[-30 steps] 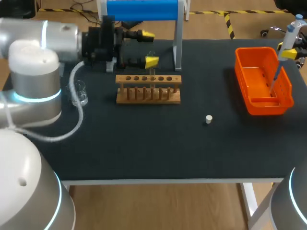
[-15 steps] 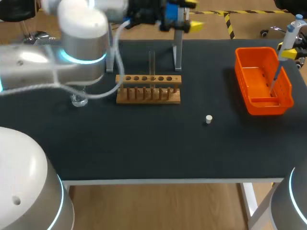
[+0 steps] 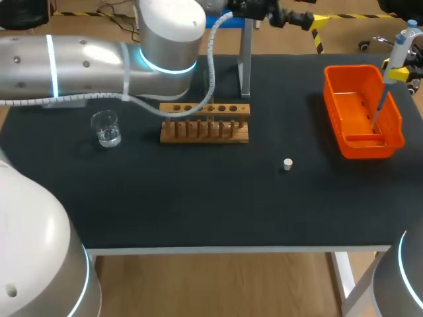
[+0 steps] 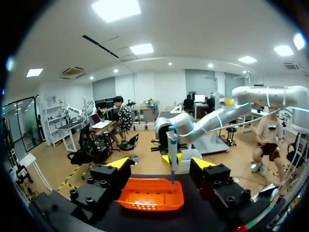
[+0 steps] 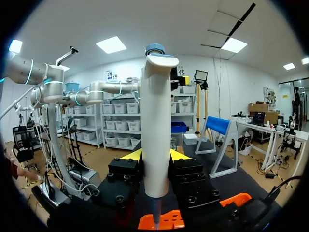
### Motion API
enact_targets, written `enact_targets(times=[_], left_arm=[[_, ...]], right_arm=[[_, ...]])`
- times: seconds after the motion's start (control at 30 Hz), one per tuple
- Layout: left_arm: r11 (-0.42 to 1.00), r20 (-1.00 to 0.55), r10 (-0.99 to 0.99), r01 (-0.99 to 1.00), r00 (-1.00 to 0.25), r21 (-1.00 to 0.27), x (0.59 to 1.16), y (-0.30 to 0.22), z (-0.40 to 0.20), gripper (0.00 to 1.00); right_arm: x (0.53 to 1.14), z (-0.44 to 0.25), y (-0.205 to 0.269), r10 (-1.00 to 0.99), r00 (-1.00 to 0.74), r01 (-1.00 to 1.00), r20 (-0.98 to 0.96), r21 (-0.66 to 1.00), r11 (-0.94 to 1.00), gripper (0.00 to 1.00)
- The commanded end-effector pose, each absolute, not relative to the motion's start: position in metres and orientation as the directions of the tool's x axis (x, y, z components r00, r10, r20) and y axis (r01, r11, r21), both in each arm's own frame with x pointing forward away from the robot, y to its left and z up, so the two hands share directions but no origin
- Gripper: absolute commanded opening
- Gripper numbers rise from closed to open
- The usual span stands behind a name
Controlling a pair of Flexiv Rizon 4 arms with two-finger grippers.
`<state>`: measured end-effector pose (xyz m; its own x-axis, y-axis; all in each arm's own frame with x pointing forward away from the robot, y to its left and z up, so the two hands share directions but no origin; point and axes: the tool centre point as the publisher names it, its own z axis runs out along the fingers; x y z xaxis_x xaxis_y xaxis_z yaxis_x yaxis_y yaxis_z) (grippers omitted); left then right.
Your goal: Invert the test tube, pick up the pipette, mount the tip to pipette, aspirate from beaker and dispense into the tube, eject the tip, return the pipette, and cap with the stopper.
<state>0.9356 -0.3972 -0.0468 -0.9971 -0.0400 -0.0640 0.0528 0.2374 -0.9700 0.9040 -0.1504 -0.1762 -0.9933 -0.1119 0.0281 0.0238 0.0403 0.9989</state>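
The wooden rack (image 3: 205, 123) stands mid-table, with a clear test tube (image 3: 212, 107) faintly visible upright in it. My left gripper (image 3: 310, 20) hovers above the table's back edge; in its wrist view the left gripper (image 4: 161, 164) is open with nothing between its fingers and faces the orange basket (image 4: 150, 194). At the far right my right gripper (image 3: 400, 74) is shut on the pipette (image 3: 398, 47), whose tip hangs over the orange basket (image 3: 362, 142). In the right wrist view the white pipette (image 5: 156, 130) stands upright between the fingers. The beaker (image 3: 106, 128) sits left of the rack and the white stopper (image 3: 287, 164) to the rack's right.
A blue-topped stand (image 3: 245, 63) rises behind the rack, close under my left arm (image 3: 99, 56). My left arm spans the back left of the table.
My left arm has swung from beside the rack, right along the back edge, leaving the test tube upright in the rack. The right arm and pipette have kept still.
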Motion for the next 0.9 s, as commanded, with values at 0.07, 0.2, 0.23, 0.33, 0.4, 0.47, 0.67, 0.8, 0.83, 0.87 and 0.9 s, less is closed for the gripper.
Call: enact_targets(times=[0.07,0.2,0.23,0.33,0.4,0.47,0.67,0.8,0.83,0.87,0.9], left_arm=[[0.238,-0.064,-0.040,0.052,-0.997,-0.970,0.937,-0.400,-0.047,0.00],[0.238,-0.064,-0.040,0.052,-0.997,-0.970,0.937,-0.400,-0.047,0.00],[0.238,-0.064,-0.040,0.052,-0.997,-0.970,0.937,-0.400,-0.047,0.00],[0.238,-0.064,-0.040,0.052,-0.997,-0.970,0.937,-0.400,-0.047,0.00],[0.238,-0.064,-0.040,0.052,-0.997,-0.970,0.937,-0.400,-0.047,0.00],[0.238,-0.064,-0.040,0.052,-0.997,-0.970,0.937,-0.400,-0.047,0.00],[0.222,-0.052,-0.042,0.042,-0.998,-0.974,0.935,-0.416,-0.048,0.00],[0.198,-0.032,-0.059,0.020,-0.998,-0.980,0.930,-0.429,-0.048,0.00],[0.181,-0.032,-0.061,0.020,-0.998,-0.983,0.929,-0.432,-0.048,0.00],[0.162,-0.031,-0.061,0.021,-0.998,-0.987,0.927,-0.436,-0.049,0.00],[0.164,-0.026,-0.062,0.015,-0.998,-0.986,0.926,-0.439,-0.049,0.00]], right_arm=[[0.905,-0.176,-0.152,-0.117,-0.993,0.023,0.028,0.999,0.042,0.00],[0.905,-0.176,-0.152,-0.117,-0.993,0.023,0.028,0.999,0.042,0.00],[0.905,-0.176,-0.152,-0.117,-0.993,0.023,0.028,0.999,0.042,0.00],[0.905,-0.176,-0.152,-0.117,-0.993,0.023,0.028,0.999,0.042,0.00],[0.905,-0.176,-0.152,-0.117,-0.993,0.023,0.028,0.999,0.042,0.00],[0.905,-0.176,-0.152,-0.117,-0.993,0.023,0.028,0.999,0.042,0.00],[0.905,-0.176,-0.152,-0.117,-0.993,0.023,0.028,0.999,0.042,0.00],[0.905,-0.176,-0.152,-0.117,-0.993,0.023,0.028,0.999,0.042,0.00],[0.905,-0.176,-0.152,-0.117,-0.993,0.023,0.028,0.999,0.042,0.00],[0.905,-0.176,-0.152,-0.117,-0.993,0.023,0.028,0.999,0.042,0.00],[0.905,-0.176,-0.152,-0.117,-0.993,0.023,0.028,0.999,0.042,0.00]])
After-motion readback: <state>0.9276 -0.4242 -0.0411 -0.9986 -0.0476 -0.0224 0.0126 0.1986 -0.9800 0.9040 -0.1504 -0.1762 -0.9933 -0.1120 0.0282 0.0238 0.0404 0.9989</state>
